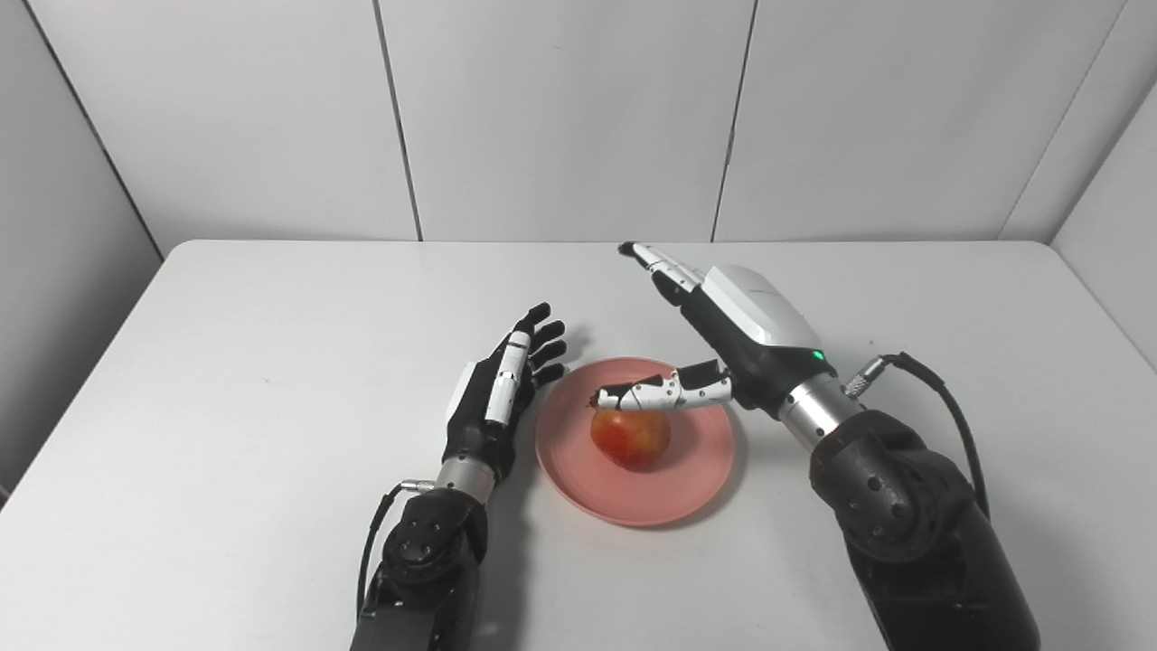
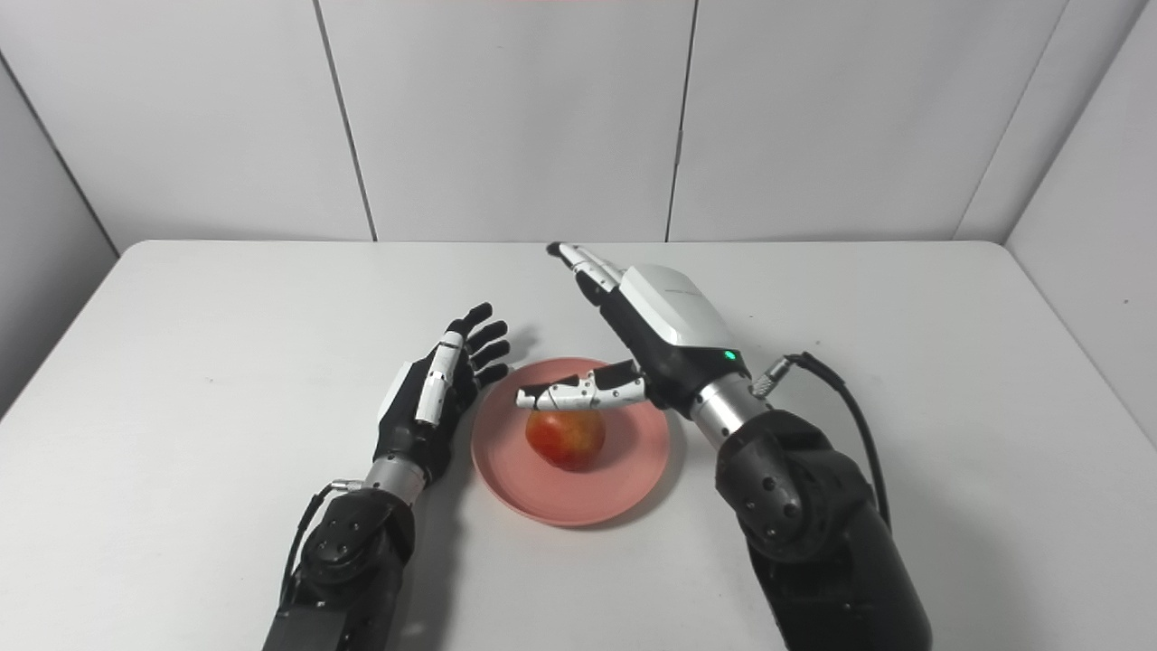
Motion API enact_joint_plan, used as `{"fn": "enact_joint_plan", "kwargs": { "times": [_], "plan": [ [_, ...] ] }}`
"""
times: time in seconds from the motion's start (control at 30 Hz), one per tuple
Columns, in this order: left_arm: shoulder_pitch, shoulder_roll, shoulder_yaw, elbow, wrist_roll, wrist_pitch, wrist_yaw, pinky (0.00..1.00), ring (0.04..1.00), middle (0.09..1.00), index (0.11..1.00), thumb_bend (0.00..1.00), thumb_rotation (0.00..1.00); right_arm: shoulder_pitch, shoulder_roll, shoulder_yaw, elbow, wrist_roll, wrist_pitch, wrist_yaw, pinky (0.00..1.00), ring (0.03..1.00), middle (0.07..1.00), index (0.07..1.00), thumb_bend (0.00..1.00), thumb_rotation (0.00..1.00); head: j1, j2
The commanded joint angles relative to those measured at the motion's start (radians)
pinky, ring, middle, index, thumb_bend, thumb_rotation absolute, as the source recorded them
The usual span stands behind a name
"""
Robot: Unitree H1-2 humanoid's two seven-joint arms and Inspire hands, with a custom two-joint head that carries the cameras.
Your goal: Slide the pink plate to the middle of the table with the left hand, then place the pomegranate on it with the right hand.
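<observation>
A: Item one, the round pink plastic plate (image 1: 687, 488). Location?

B: On the white table (image 1: 226, 362), near its middle. The round red-and-yellow pomegranate (image 1: 631, 438) sits on the plate, slightly left of its centre.

A: Item two, right hand (image 1: 723, 334).

B: Spread wide, holding nothing. Fingers stretch diagonally, away and to the left; the thumb (image 1: 664, 392) lies crosswise just above the fruit. Whether it touches the fruit's top, I cannot tell. The fruit lies below and to the left of the palm.

A: Item three, left hand (image 1: 502, 389).

B: Open, empty, fingers apart and pointing away, just beside the plate's left rim; contact unclear.

A: Nearer hand to the fruit?

B: The right. My judgement: both steps look complete, and withdrawal calls for lifting the thumb upward and rightward, clear of the fruit, so it doesn't roll.
</observation>
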Motion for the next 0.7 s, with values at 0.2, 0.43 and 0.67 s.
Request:
{"fn": "enact_joint_plan", "kwargs": {
  "times": [0.2, 0.43, 0.67],
  "plan": [
    [0.005, 0.005, -0.003, -0.051, 0.019, -0.016, 0.006, 0.91, 0.907, 0.92, 0.912, 0.39, 1.0, 0.069, 0.037, -0.067, 0.011, 0.11, -0.069, -0.165, 0.87, 0.944, 0.976, 0.98, 0.84, 0.92, -0.003, -0.001],
    [0.048, 0.015, -0.008, -0.142, 0.042, -0.015, 0.004, 0.96, 0.948, 0.962, 0.956, 0.41, 1.0, 0.152, 0.066, -0.116, 0.018, 0.21, -0.066, -0.237, 0.89, 0.941, 0.963, 0.953, 0.73, 1.0, -0.002, -0.005],
    [0.089, 0.019, -0.014, -0.202, 0.041, -0.008, 0.002, 0.98, 0.961, 0.974, 0.967, 0.42, 1.0, 0.195, 0.123, -0.179, 0.045, 0.388, -0.055, -0.268, 0.93, 0.962, 0.969, 0.965, 0.66, 1.0, 0.0, -0.01]
  ]
}}
